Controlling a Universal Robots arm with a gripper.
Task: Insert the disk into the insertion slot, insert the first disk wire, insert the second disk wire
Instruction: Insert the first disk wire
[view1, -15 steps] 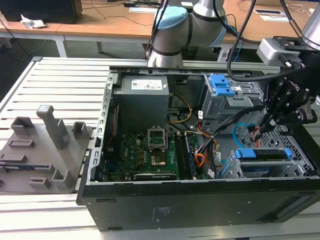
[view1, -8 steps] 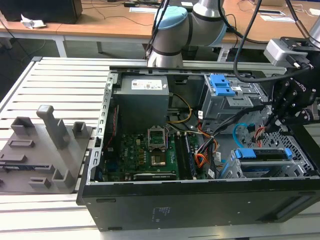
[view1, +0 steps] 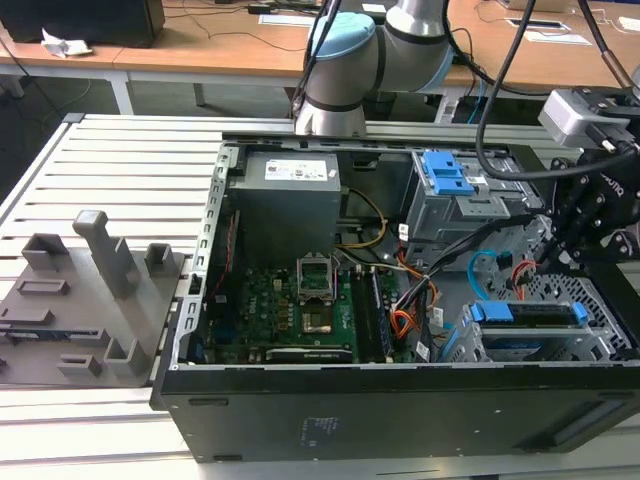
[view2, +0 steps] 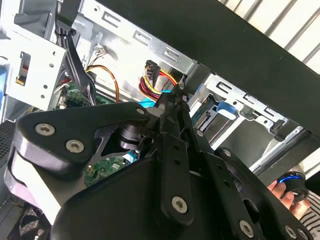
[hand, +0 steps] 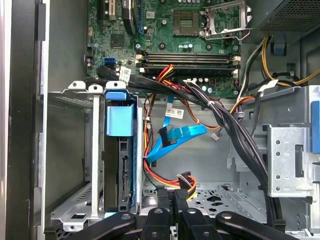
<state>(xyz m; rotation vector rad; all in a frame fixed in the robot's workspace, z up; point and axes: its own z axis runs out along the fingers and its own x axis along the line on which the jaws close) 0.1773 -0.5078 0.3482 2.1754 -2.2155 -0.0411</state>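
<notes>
The disk (view1: 525, 314) in its bright blue carrier sits inside the insertion slot (view1: 600, 322), a grey perforated cage at the exterior view's right. In the first wrist view the disk (hand: 120, 120) stands in the same cage (hand: 70, 95). My gripper (view1: 548, 250) hangs just above this cage. Its black fingers are pinched together at the first disk wire (hand: 165, 179), an orange-red bundle ending in a black plug. The second wrist view has the gripper (view2: 175, 92) beside those strands (view2: 147, 85). The second disk wire (hand: 177, 136), light blue, loops loose near the cage (view1: 478, 268).
A taller grey cage with blue latches (view1: 450, 185) stands behind the slot. A thick black cable bundle (hand: 225, 120) crosses the case. The green motherboard (view1: 290, 310) and power supply (view1: 285, 195) lie further left. A person's hand (view2: 285, 190) is outside the case wall.
</notes>
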